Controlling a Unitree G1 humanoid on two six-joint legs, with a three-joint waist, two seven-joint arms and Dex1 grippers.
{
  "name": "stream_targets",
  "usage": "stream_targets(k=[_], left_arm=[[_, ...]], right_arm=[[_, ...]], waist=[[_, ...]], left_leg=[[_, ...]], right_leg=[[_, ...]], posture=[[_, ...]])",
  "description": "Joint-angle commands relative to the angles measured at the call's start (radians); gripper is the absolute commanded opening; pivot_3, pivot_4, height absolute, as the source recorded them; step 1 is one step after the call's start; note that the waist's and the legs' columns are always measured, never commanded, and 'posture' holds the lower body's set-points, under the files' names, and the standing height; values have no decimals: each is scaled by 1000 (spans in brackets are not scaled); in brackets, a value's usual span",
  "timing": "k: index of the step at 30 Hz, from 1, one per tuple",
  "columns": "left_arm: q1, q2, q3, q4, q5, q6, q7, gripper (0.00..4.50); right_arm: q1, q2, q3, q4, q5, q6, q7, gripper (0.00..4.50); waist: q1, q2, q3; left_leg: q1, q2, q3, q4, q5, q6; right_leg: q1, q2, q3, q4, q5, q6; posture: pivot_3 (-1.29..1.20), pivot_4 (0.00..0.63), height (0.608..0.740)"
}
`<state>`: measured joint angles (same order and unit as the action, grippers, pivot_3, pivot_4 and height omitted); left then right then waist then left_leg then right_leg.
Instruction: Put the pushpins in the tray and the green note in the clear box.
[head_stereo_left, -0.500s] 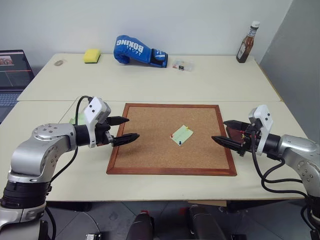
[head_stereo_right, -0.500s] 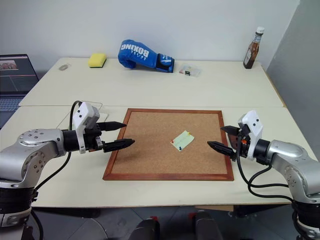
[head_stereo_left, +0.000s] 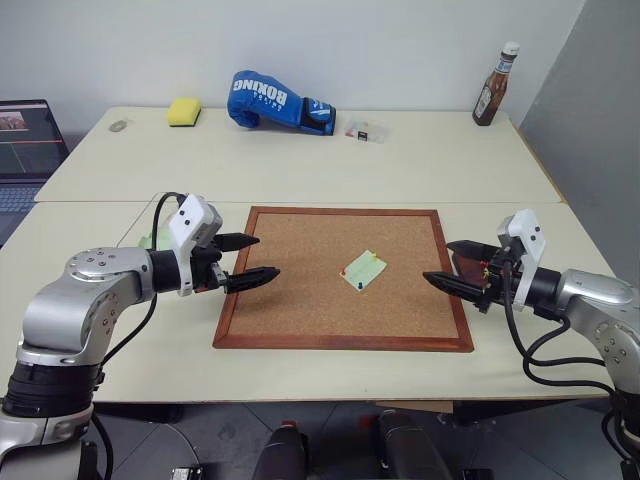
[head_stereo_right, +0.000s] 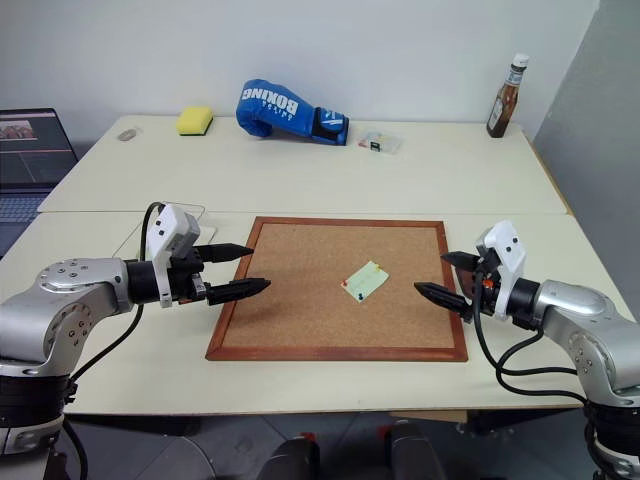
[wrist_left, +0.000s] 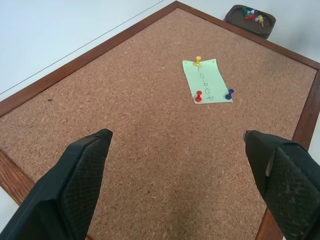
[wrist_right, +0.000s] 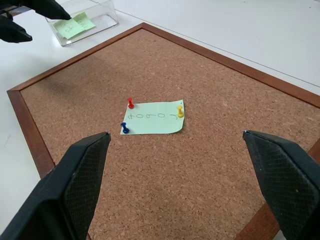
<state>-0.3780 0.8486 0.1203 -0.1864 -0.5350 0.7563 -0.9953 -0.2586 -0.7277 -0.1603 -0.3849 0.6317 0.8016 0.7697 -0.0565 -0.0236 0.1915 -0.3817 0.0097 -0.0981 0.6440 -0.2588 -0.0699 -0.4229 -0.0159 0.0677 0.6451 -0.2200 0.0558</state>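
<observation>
**Note pinned on the corkboard, both claws spread and empty**

The green note (wrist_right: 153, 118) lies flat near the middle of the corkboard (head_stereo_left: 300, 300), with handwriting across it. Three pushpins hold it: a red one (wrist_right: 130, 103) and a blue one (wrist_right: 125, 128) at one end, and a yellow one (wrist_right: 180, 111) at the other. In the head views the pins are only specks on the paper.

The tray (wrist_left: 251, 20), a small dark dish, sits on the surface just off the board's right edge. It holds a small heap of loose pins in red, green, yellow and white; how many cannot be counted. In the left eye view the right claw hides most of it.

The clear box (wrist_right: 85, 24) stands on the surface beside the board's left edge. Inside lie pale green notes, overlapping; whether there are two or more is hard to tell. In the head views the left arm covers much of the box.

The left claw (head_stereo_left: 248, 261) hovers over the board's left frame, fingers spread wide, gripping nothing. The right claw (head_stereo_left: 452, 266) hovers at the right frame, likewise spread and empty. Both point inward at the note and are well apart from it.

At the far edge of the surface sit a yellow sponge (head_stereo_left: 184, 111), a blue boxing glove (head_stereo_left: 275, 101), a tiny clear case (head_stereo_left: 366, 131) and a brown bottle (head_stereo_left: 495, 86). A laptop (head_stereo_left: 25, 150) is cut off at the left.
</observation>
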Motion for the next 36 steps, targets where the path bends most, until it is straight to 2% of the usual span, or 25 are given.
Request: stream_targets(k=[1,12,13,17,21,29,33,36], left_arm=[[-4,15,20,-19,-16,-6,-9,4496],[-9,9,11,-19,-21,-1,-15,4496],[-11,3,12,-18,-24,-3,-13,4217],[-16,-40,-8,-12,-4,-60,1,3550],[-6,-121,-58,-3,51,-150,42,2835],[-4,-241,-154,118,158,-291,89,1359],[-12,-286,-171,166,186,-326,108,537],[-8,-307,-191,192,206,-335,112,97]], right_arm=[[-16,-14,-10,-14,13,-7,11,4500],[-20,-12,8,-10,-2,-22,11,4500],[-16,-14,16,-10,-11,-31,16,4500],[-8,-12,62,-6,-50,-74,36,4500],[-39,25,120,21,-94,-128,29,4500],[-137,196,251,190,-220,-263,-23,4500],[-191,269,263,285,-269,-323,-56,4500],[-210,298,269,325,-293,-353,-64,4500]], waist=[[0,0,0],[0,0,0],[0,0,0],[0,0,0],[2,0,0],[0,0,0],[1,0,0],[1,0,0]], left_leg=[[0,0,0,0,0,0],[0,0,0,0,0,0],[0,0,0,0,0,0],[0,0,0,0,0,0],[1,0,0,1,0,0],[2,0,0,1,0,0],[1,0,0,1,0,0],[1,0,0,1,0,0]], right_leg=[[0,0,0,0,0,0],[0,0,0,0,0,0],[0,0,0,0,0,0],[0,0,0,0,0,0],[1,0,0,0,0,0],[2,1,1,1,1,1],[1,1,1,1,2,2],[1,1,1,1,2,2]], posture=[[0,150,740],[0,150,740],[0,150,740],[0,150,740],[0,150,740],[0,150,740],[0,150,740],[0,150,740]])
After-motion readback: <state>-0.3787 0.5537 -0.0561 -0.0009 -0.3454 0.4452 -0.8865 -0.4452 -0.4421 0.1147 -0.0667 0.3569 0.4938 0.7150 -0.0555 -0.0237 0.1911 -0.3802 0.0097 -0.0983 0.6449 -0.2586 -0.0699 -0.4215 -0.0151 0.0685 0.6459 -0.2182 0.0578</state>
